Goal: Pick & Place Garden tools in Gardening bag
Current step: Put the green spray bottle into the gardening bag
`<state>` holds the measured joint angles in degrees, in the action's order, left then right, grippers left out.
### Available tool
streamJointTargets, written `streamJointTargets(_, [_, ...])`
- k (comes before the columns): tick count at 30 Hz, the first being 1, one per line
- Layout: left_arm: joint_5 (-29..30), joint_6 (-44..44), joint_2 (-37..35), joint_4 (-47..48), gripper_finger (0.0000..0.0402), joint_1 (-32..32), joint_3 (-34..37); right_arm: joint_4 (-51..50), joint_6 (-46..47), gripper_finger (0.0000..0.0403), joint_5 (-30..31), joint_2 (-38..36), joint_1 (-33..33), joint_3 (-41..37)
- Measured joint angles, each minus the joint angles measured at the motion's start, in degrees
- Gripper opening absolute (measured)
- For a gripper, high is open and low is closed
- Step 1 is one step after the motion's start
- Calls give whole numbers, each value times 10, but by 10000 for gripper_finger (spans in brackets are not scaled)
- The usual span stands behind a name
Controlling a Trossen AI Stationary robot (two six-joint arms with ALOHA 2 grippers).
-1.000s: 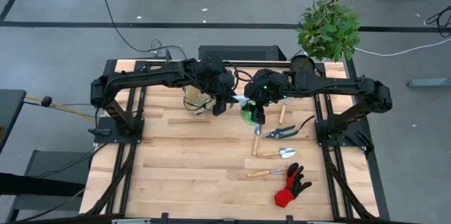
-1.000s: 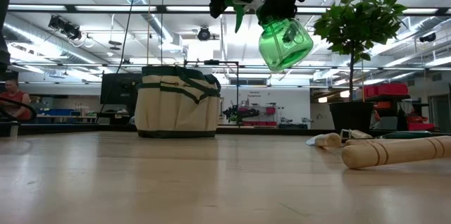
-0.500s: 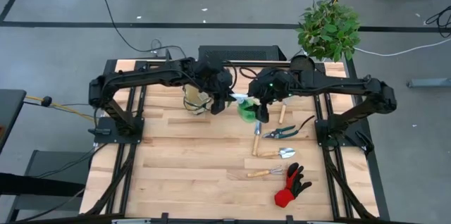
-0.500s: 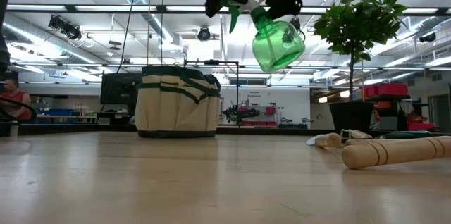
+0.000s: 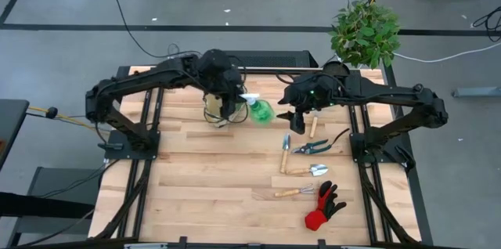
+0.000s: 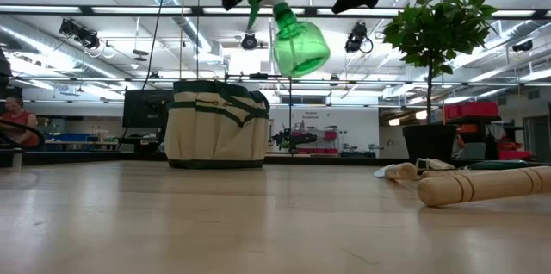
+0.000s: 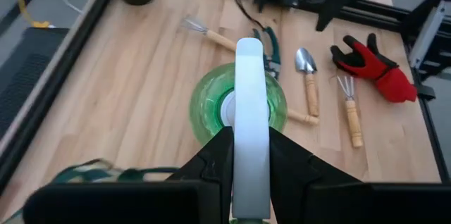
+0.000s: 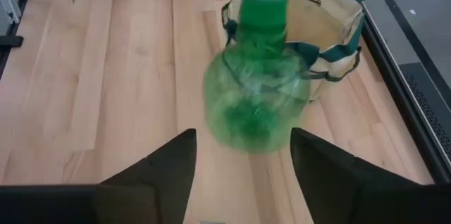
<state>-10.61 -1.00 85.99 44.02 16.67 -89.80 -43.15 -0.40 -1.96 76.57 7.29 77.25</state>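
Left gripper [image 7: 248, 155] clamped on the white trigger head of the green spray bottle [image 5: 259, 110]; bottle hangs in the air, clear of the table, its round green body beside the gardening bag [image 5: 217, 110] on the side toward the right arm. In the low view the bottle [image 6: 298, 43] sits above and just to the side of the tan bag [image 6: 217, 126], tilted, nozzle end up toward the gripper.

Right gripper [image 8: 241, 159] fingers spread apart, nothing between them; it floats near the bottle but not touching it, a gap showing in the high view [image 5: 286, 114]. From the right wrist the bottle shows ahead of the open fingers with the bag's dark loop handles behind it.

Bag stands upright on the wooden table [image 5: 203, 194], toward the far edge, under the left arm.

Still on the table, right-hand part:
- wooden-handled tool [image 5: 286, 151], lying near the shears
- green-handled pruning shears [image 5: 315, 146]
- small trowel with wooden handle [image 5: 307, 171]
- hand rake with wooden handle [image 5: 293, 192]
- red-and-black glove [image 5: 324, 207], nearest the front edge
- another wooden handle [image 5: 313, 127] just beyond the right gripper

Leafy potted plant [image 5: 365, 34] at the far right corner
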Motion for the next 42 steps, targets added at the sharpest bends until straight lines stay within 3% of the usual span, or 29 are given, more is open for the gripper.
streamJointTargets(21, [116,-75,-118,131,71,50,0,6,1,137,0,-1,0,0])
streamJointTargets(30, [143,-139,-124,197,71,51,0,7,1,117,0,0,0,0])
streamJointTargets(36, [211,-166,-122,220,71,33,3,7,1,108,0,0,0,0])
streamJointTargets(42, [215,-200,-122,223,71,30,3,7,2,102,0,0,0,0])
